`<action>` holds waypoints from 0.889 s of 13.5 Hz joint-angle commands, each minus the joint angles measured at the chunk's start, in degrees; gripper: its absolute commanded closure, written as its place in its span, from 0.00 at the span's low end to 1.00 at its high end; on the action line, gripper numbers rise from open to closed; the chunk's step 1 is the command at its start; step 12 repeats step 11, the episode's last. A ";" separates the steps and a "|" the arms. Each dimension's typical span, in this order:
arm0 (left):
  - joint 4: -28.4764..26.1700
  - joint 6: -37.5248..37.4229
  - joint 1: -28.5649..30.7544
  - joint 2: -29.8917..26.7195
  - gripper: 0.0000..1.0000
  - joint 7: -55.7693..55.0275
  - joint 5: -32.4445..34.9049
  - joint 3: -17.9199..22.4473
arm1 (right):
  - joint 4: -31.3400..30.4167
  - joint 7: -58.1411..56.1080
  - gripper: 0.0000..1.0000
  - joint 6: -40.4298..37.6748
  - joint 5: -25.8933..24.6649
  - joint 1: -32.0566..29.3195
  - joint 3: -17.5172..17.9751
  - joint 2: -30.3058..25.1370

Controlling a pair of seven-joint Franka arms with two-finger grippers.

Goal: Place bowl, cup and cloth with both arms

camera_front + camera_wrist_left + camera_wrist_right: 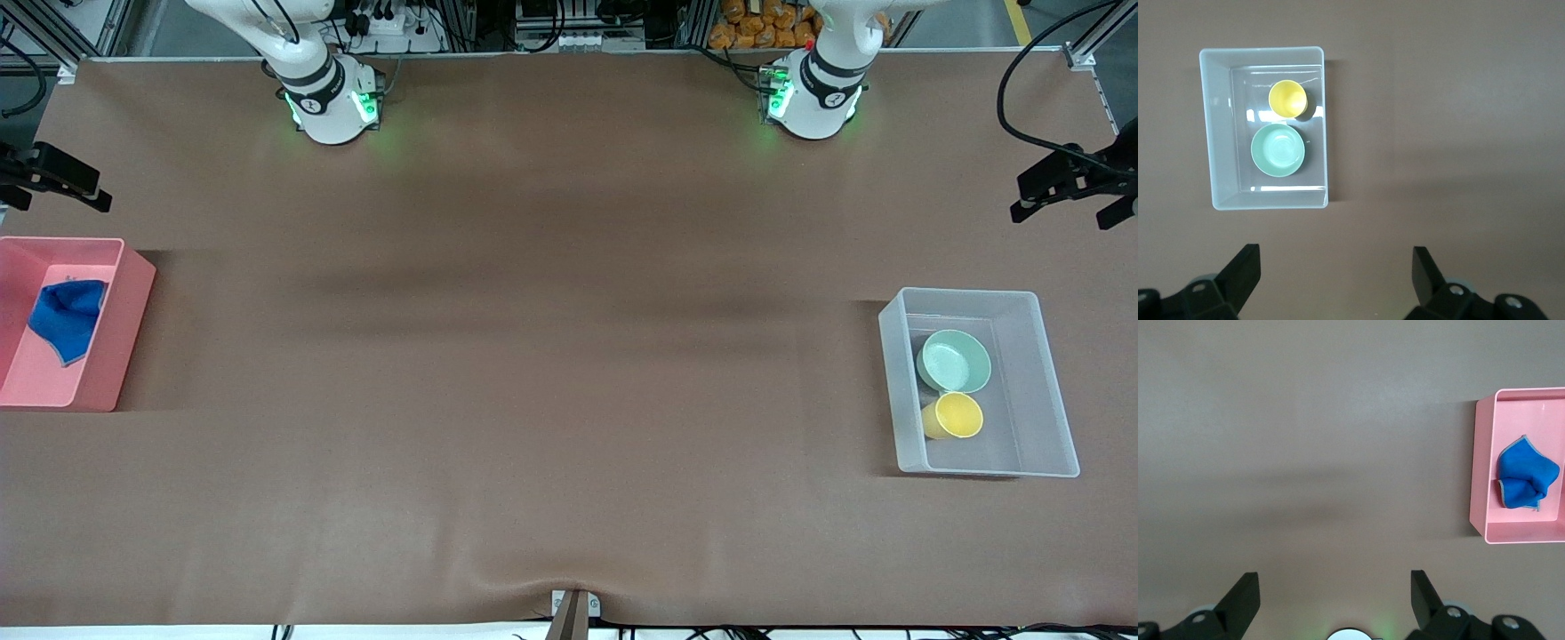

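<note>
Fingers (1241,270) of the left gripper (1336,277) are spread wide and hold nothing, high over the brown table (533,356); the right gripper (1335,597) likewise, both arms waiting. No readable writing shows. In the clear bin (1049,391) the bowl (954,360) touches the cup (953,416) at its 6 o'clock. The cloth (67,318) lies crumpled in the pink bin (124,329) at the right arm's end.
</note>
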 commanded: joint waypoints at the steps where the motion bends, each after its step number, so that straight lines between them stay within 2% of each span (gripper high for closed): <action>1: -0.49 -0.40 0.40 -0.93 0.00 -3.28 1.82 -1.78 | 0.16 -0.03 0.00 0.14 0.22 -1.11 0.10 0.16; 12: 0.74 -0.48 -0.03 0.82 0.00 -3.36 2.43 -1.78 | 0.07 0.05 0.00 0.14 0.22 -1.46 0.18 0.24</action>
